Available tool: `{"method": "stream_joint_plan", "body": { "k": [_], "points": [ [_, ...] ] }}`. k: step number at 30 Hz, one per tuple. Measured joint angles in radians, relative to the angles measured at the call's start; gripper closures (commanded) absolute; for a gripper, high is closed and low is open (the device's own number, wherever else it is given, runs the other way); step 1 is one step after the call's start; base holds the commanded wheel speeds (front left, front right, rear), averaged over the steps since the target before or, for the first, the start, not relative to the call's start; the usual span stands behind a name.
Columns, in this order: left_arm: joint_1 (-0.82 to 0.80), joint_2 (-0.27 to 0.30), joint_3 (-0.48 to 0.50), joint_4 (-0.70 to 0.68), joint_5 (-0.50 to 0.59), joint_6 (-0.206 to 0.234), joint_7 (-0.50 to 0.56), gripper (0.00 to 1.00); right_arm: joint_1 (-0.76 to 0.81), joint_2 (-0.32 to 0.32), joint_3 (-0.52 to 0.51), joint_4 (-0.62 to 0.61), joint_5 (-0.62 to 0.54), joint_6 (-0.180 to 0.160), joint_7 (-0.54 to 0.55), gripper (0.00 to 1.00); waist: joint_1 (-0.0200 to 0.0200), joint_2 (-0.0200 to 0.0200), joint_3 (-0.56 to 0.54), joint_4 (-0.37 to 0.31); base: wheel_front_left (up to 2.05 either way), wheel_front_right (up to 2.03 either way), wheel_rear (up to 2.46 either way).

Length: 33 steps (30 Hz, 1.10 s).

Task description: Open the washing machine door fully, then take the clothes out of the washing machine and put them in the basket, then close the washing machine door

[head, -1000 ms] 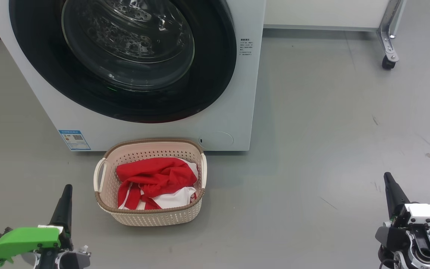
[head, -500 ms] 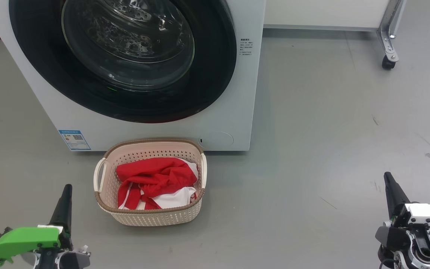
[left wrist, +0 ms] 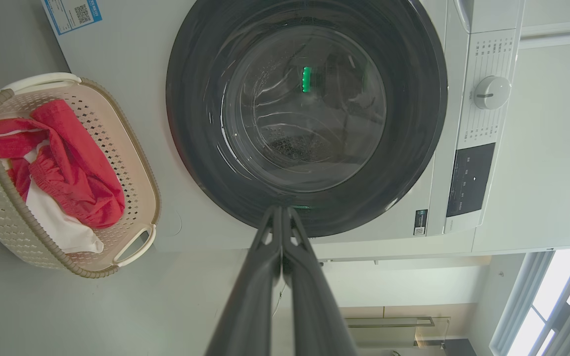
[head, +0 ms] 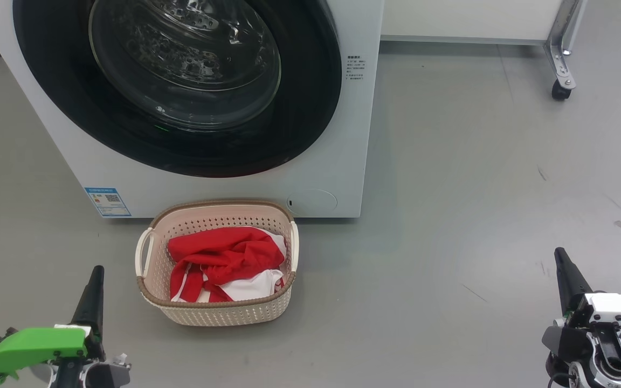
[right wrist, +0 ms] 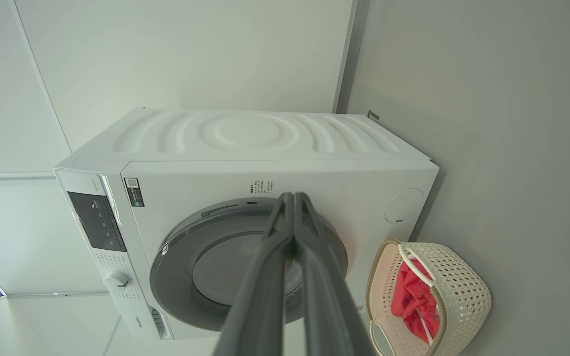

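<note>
Floor is the biggest thing in front of you, plain grey and running off to the right and far side. A metal leg on a caster stands at the far right.

On the far left is the washing machine, a white box. Its front is mostly taken up by the washing machine door. You can see in both wrist views that the door lies closed flat against the front. The black rim is glossy, and through the glass bowl you can make out the perforated drum.

The basket stands on the floor just on the near side of the machine, below the door. You cannot tell whether its far rim touches the machine's base. The clothes lie inside it, a red and white heap sitting below the brown rim.

Your left gripper is at the near left, just left of the basket and clear of it. Its fingers are pressed together with nothing between them. Your right gripper is at the near right, well apart from the basket, and its fingers are likewise together and hold nothing.

A blue label sticker sits on the machine's lower left corner. In the left wrist view a round dial shows beside a dark control panel.
</note>
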Motion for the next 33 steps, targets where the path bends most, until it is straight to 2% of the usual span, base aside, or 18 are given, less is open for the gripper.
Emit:
{"method": "stream_joint_plan", "body": {
  "k": [33],
  "points": [
    [0.000,0.000,0.001,-0.001,0.000,0.000,0.003,1.00,0.000,0.000,0.001,-0.001,0.000,0.000,0.000,1.00,0.0000,0.0000,0.000,0.000,0.00,0.00,0.00]
  ]
}}
